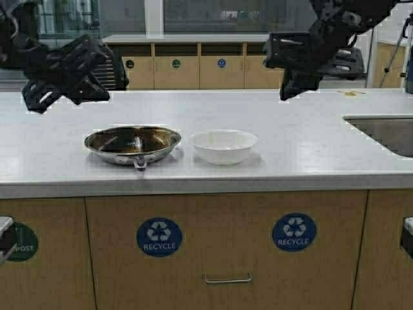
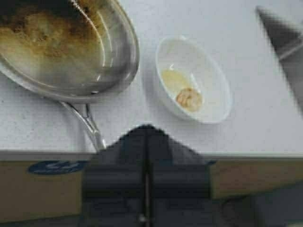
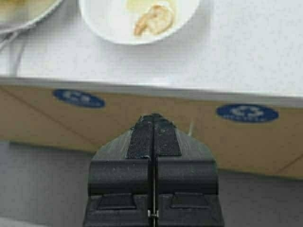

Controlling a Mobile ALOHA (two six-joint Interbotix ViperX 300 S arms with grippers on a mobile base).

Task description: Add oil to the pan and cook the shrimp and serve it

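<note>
Pan [image 1: 132,143]: steel, browned dark inside, standing on the table [image 1: 290,158] left of the white bowl; its stub handle points toward the table's front edge.
White bowl [image 1: 223,146]: just beside the pan, apart from it, upright.
Shrimp [image 2: 189,99]: one pale curled piece lying inside the white bowl, next to a small yellowish smear.
Left gripper [image 2: 147,135]: raised above the table's left end, well apart from the pan; jaws pressed together, holding nothing.
Right gripper [image 3: 153,124]: raised above the table to the right of the bowl; jaws together, holding nothing.
Sink [image 1: 387,132]: set into the table at the far right.
Cabinet front [image 1: 226,248]: below the table edge, bearing round blue recycle labels.
</note>
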